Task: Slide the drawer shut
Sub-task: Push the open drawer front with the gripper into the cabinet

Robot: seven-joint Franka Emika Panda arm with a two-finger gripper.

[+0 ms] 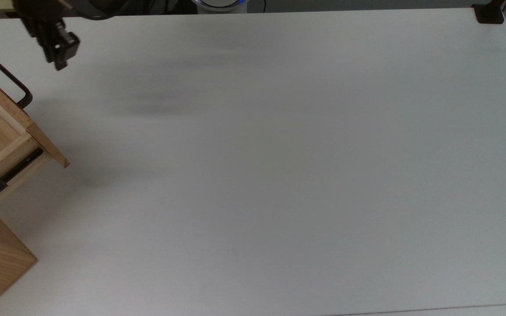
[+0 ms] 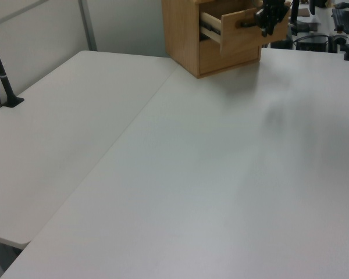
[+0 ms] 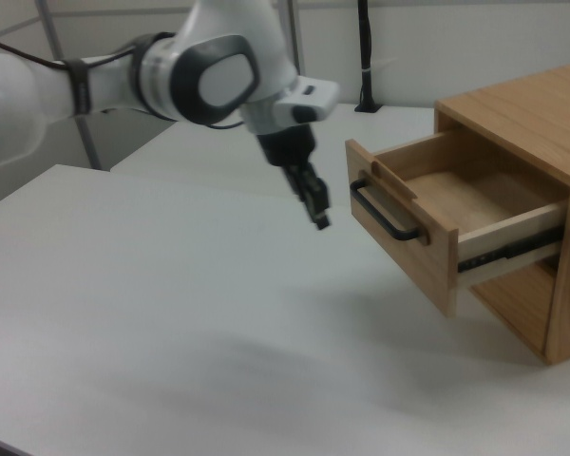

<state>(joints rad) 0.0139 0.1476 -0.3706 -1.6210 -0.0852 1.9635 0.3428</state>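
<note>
Top view: one drawer [image 1: 2,131], pulled out, sits at nine o'clock on the white table [image 1: 279,175]; one gripper [image 1: 62,61] hangs at about ten o'clock, apart from the black handle [image 1: 2,72]. Whether its fingers are apart or together cannot be told.

Left view: one cabinet [image 2: 183,32] at twelve o'clock, the drawer [image 2: 244,32] protruding, the gripper [image 2: 265,26] in front of its face.

Right view: the white arm [image 3: 171,81] reaches from ten o'clock; the gripper [image 3: 318,214] points down, near the handle [image 3: 385,217], not touching. The drawer [image 3: 437,223] stands open at three o'clock. A grey partition wall [image 3: 456,38] runs behind.
</note>
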